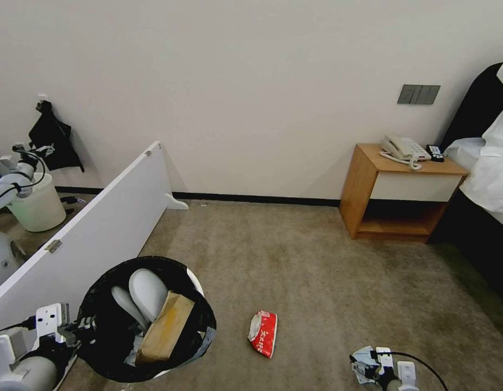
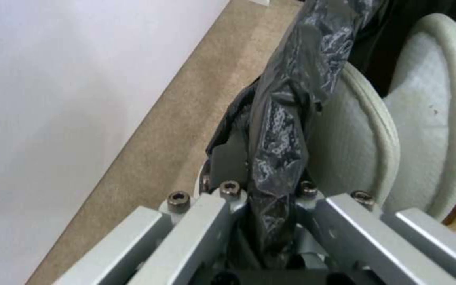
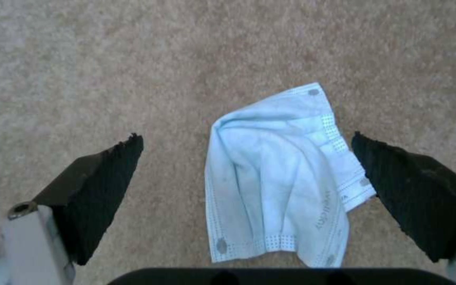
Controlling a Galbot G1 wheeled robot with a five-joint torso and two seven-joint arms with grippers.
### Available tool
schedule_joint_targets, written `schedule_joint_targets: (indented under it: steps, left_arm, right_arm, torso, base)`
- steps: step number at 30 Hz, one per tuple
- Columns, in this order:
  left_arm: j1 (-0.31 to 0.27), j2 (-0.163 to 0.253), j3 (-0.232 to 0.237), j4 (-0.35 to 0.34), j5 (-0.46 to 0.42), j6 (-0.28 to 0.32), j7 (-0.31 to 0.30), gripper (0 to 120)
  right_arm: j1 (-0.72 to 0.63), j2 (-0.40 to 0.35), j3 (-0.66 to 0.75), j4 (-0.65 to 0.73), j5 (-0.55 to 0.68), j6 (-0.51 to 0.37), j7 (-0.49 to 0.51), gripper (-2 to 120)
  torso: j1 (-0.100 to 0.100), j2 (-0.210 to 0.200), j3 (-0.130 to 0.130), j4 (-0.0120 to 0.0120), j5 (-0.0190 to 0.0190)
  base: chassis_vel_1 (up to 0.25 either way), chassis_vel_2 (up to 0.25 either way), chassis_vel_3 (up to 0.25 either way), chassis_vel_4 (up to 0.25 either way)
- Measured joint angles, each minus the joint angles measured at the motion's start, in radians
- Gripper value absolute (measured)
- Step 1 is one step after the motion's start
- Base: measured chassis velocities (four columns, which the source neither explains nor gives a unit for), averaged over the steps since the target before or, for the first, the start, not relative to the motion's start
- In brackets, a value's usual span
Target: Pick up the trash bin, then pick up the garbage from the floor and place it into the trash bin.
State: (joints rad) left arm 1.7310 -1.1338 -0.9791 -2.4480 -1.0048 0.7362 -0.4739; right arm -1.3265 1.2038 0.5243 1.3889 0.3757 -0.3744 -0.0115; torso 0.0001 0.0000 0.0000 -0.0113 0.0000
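A hotel-style room with beige carpet [image 1: 316, 282] and a plain pale wall. At the lower left of the head view, the left gripper [image 1: 80, 330] pinches the rim of the trash bin [image 1: 148, 317], a round white bin lined with a crinkly black bag; in the left wrist view its metal fingers [image 2: 207, 221] are pressed together on a fold of that black bag [image 2: 281, 130]. Inside the bin stand two white slippers [image 1: 145, 296] and a brown paper bag [image 1: 167, 328] leaning against them. A white panel [image 1: 94, 233] runs along the floor just beside the bin on the robot's left. On the carpet near the bin, toward the robot's right, lies a red snack packet [image 1: 264, 333]. At the bottom right of the head view, the right gripper [image 1: 371, 368] hangs low over a pale-blue mask [image 1: 362, 361]. In the right wrist view its black ribbed pads [image 3: 107, 186] are spread wide, with the crumpled mask [image 3: 283, 178] lying on the carpet between them; one pad's tip sits right at the mask's edge. Farther back, against the wall, stands a wooden nightstand [image 1: 398, 195] with a telephone [image 1: 404, 147] on top.
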Motion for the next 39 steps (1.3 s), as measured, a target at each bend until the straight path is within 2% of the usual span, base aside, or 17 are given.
schedule_joint_targets:
  steps: [39]
  left_arm:
    - [0.007, -0.003, -0.005, -0.017, -0.001, 0.000, -0.005, 3]
  right_arm:
    - [0.080, 0.017, 0.012, -0.145, -0.025, -0.006, -0.023, 100]
  torso:
    - [0.000, 0.000, 0.000, -0.0001, 0.0000]
  base:
    - [0.000, 0.000, 0.000, 0.000]
